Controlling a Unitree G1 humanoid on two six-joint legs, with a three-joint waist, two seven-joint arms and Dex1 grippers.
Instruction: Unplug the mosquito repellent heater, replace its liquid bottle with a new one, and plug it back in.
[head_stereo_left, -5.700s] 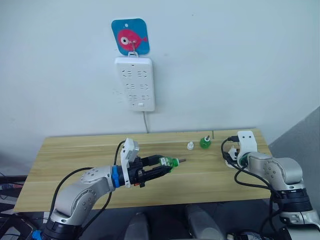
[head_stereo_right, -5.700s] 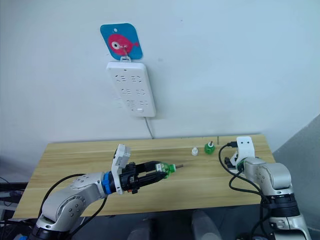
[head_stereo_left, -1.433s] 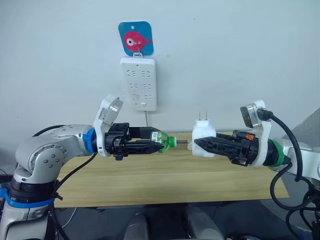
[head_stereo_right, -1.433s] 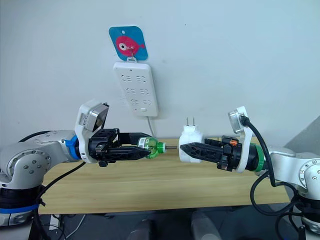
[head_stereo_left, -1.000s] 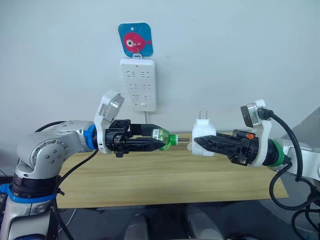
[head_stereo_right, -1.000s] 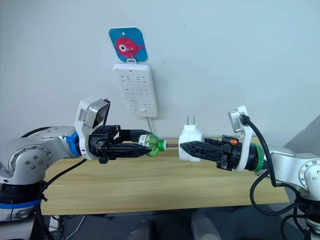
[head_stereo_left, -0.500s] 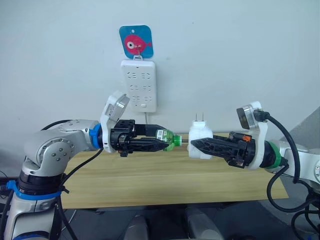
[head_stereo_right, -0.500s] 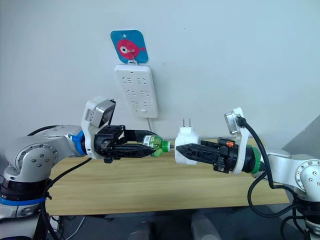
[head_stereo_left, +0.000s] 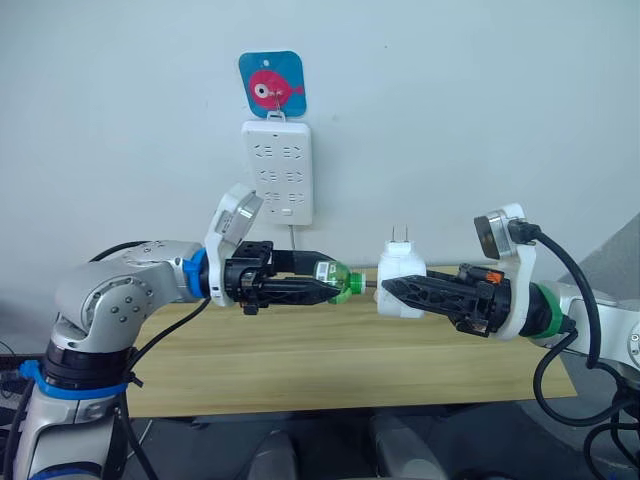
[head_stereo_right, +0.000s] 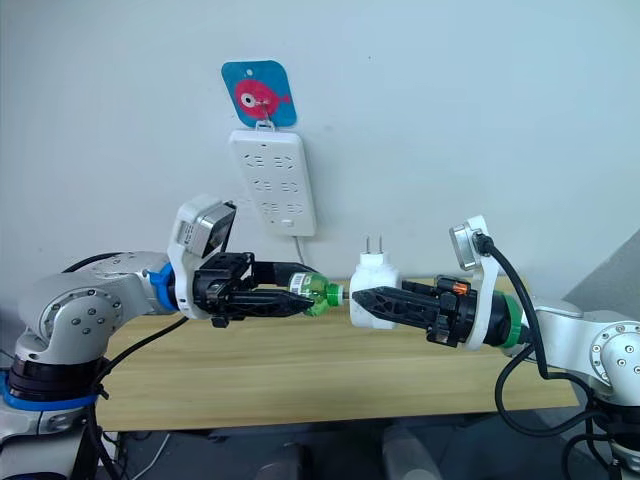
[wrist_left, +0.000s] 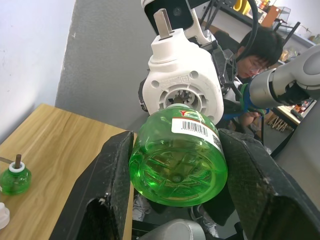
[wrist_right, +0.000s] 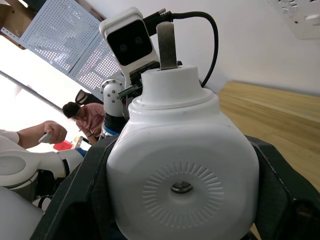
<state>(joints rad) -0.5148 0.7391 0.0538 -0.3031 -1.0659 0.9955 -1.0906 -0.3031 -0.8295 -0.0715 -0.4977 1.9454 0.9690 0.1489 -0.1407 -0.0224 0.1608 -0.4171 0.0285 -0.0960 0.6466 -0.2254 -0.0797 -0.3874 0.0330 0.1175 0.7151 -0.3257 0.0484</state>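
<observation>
Above the desk (head_stereo_left: 330, 355), the left gripper (head_stereo_left: 322, 287) clamped the new green bottle (head_stereo_left: 338, 280), neck toward the mosquito repellent heater (head_stereo_left: 399, 280) pinched by the right gripper (head_stereo_left: 392, 290), so the wick could enter its socket.

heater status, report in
Left gripper shut on green bottle. Right gripper shut on heater, unplugged. Bottle neck at heater socket, nothing between.

The two head views look forward and slightly down over the tabletop (head_stereo_left: 330, 370) toward the wall with the power strip (head_stereo_left: 278, 170), from some distance. Each wrist view looks very near along its own fingers, facing the other arm; all four share the mosquito repellent heater (head_stereo_left: 400, 280).
</observation>
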